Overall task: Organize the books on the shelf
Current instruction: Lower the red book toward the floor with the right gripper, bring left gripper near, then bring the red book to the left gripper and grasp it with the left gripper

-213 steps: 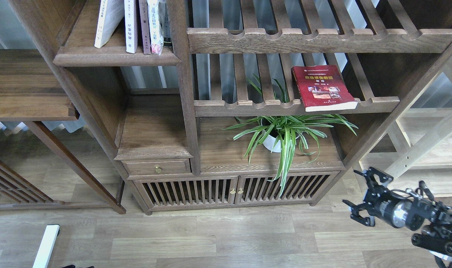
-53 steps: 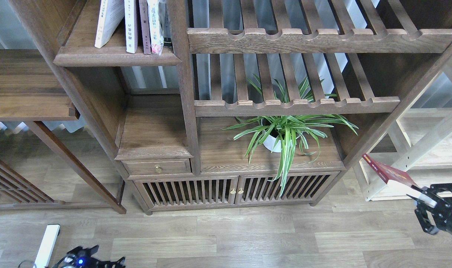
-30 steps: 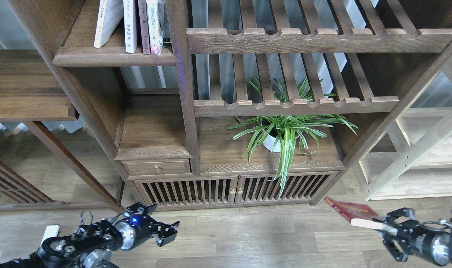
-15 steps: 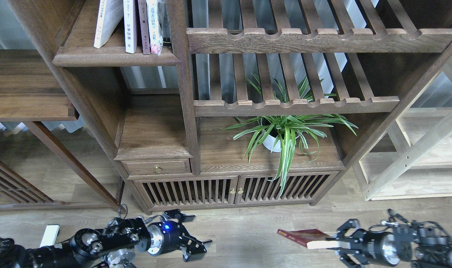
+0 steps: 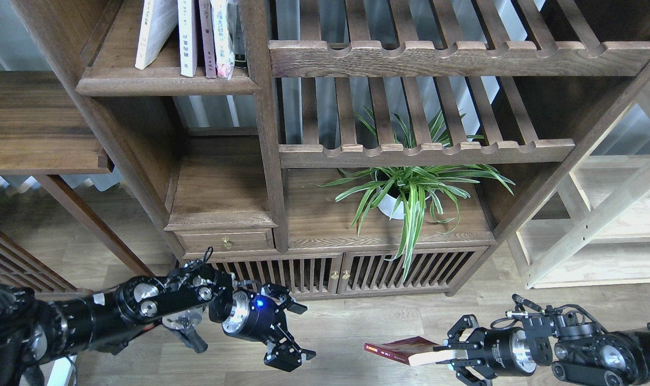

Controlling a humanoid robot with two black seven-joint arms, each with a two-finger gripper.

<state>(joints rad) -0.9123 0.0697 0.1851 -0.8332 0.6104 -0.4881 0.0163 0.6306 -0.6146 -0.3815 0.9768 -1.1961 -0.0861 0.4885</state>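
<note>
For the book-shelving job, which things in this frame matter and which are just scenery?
Part of the job:
- red book, held low over the floor by the right gripper
- left gripper, fingers apart, holding nothing
- dark shelf at upper left, books already standing on it

Just there:
- potted plant
- slatted racks
- small drawer
- pale wood rack

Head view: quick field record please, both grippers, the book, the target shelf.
left gripper: jaws open, empty, low over the floor in front of the cabinet doors
right gripper: jaws shut on the small red paperback book
book pose: roughly flat, spine end pointing toward the left gripper, a gap between them
narrow dark-brown wooden shelf with rounded front lip: top left, holds upright volumes
slatted rack with scalloped front rail: bare of books
spider plant in white pot: on the cabinet top
</note>
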